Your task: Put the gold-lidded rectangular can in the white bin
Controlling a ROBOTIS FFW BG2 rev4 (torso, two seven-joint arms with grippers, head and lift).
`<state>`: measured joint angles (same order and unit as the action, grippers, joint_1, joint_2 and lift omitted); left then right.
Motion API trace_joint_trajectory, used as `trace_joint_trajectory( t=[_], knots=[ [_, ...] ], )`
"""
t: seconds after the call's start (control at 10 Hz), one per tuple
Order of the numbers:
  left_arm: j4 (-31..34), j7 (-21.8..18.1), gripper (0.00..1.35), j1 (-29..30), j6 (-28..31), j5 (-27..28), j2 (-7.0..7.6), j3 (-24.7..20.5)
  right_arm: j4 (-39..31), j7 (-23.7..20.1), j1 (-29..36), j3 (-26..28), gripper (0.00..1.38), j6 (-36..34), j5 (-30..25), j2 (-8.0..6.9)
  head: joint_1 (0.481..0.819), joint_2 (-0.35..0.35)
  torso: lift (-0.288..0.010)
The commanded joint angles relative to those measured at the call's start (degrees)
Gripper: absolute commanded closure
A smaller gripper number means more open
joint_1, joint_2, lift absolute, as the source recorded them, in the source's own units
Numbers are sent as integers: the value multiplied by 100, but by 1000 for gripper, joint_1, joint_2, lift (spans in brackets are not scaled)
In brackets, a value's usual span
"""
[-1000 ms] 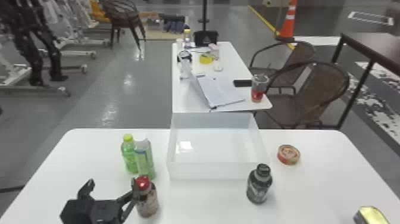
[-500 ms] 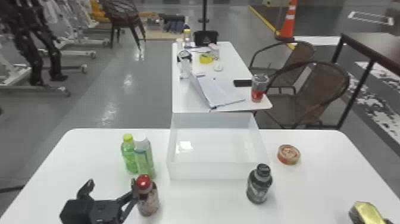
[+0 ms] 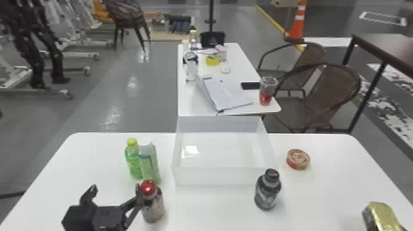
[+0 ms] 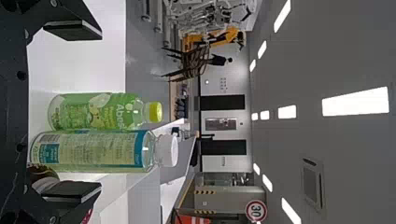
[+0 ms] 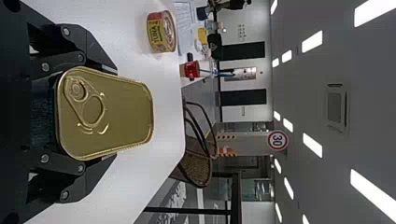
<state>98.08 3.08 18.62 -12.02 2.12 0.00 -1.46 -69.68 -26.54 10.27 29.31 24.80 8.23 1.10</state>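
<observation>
My right gripper point(image 3: 403, 229) is closed around the can point(image 5: 119, 126), one finger on each flank. I have it at the near right of the table point(image 3: 215, 212), outside the white bin point(image 3: 221, 176) and well apart from it. Its gold lid faces up and back toward my wrist, the pull tab near a corner by my palm. The long axis runs front to back, away from my palm.

My left gripper point(image 3: 116, 192) has its jaws wide apart, near the red-capped bottle point(image 3: 153, 205); I can't tell whether a finger touches it.

The bin sits open side up, a patch of glare on its floor. To its left stand the yellow-capped bottle point(image 4: 93, 112) and the white-capped bottle point(image 4: 93, 151), upright, pale green showing in each. The dark bottle point(image 3: 267, 192) is upright near the bin's front right corner; the round tin point(image 3: 298, 159) lies flat to its right.
</observation>
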Motion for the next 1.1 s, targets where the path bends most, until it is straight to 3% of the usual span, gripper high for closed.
trace_joint_trajectory(
  t=[0.0, 0.2, 0.5, 0.8, 1.0],
  knots=[
    [-43, 0, 160, -16, -11, -10, -15, 14, -652, 0, 89, -66, 1056, -344, -6, -115, 549, 0, -100],
    [-61, 0, 160, -52, -20, -19, -15, 23, -1733, 0, 98, -427, 1058, -1109, 38, -115, 549, 0, -100],
    [-96, 0, 160, -87, 24, -98, -15, 67, -2761, 70, -157, -989, 1056, -2498, 258, -66, 549, 0, -100],
    [-96, 0, 160, -104, 59, -124, -15, 84, -3183, 378, -693, -1789, 1056, -3561, 434, 57, 549, 0, -100],
    [-105, 0, 160, -122, 86, -159, -15, 119, -3042, 457, -1141, -2422, 1056, -3728, 451, 172, 549, 0, -100]
  ],
)
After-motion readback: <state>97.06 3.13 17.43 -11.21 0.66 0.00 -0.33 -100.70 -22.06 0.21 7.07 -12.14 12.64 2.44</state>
